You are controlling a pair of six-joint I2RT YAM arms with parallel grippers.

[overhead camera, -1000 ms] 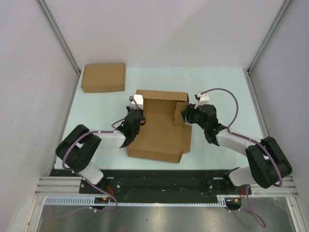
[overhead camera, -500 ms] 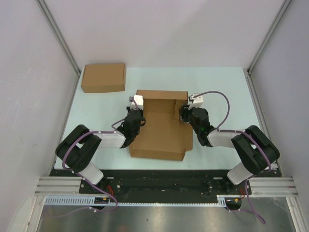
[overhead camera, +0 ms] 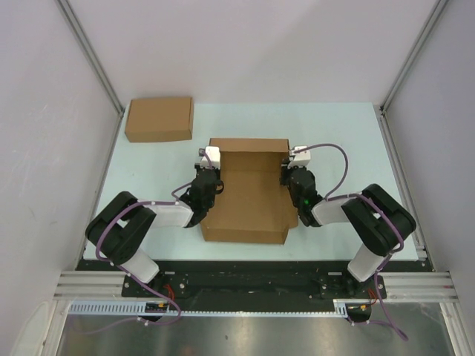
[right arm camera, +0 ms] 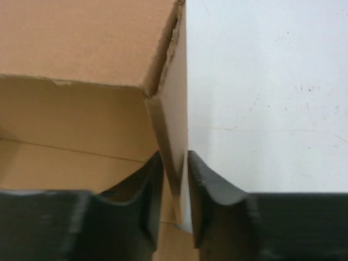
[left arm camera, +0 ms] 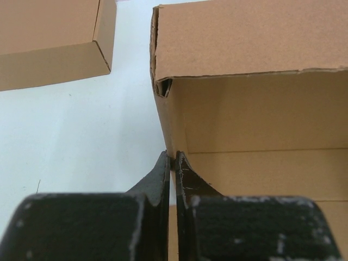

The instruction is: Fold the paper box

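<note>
The paper box (overhead camera: 249, 196) lies mid-table as a brown cardboard tray with its side walls raised and its lid panel (left arm camera: 250, 43) standing at the far end. My left gripper (overhead camera: 217, 178) sits at the box's left wall, and in the left wrist view the gripper (left arm camera: 172, 155) is shut on that wall's edge. On the opposite side my right gripper (overhead camera: 284, 176) is at the right wall. There the gripper (right arm camera: 174, 155) is still part open around the doubled cardboard of the box (right arm camera: 81, 38).
A second, ready-made flat brown box (overhead camera: 159, 119) lies at the far left corner of the table, and shows in the left wrist view as the box (left arm camera: 49, 32) to the upper left. Pale table surface (right arm camera: 266, 81) runs to the right of the paper box. Grey enclosure walls stand on three sides.
The right arm swung left against the box, the splayed right flap now stands upright as a wall, and the right jaws narrowed around it. The left arm held still.
</note>
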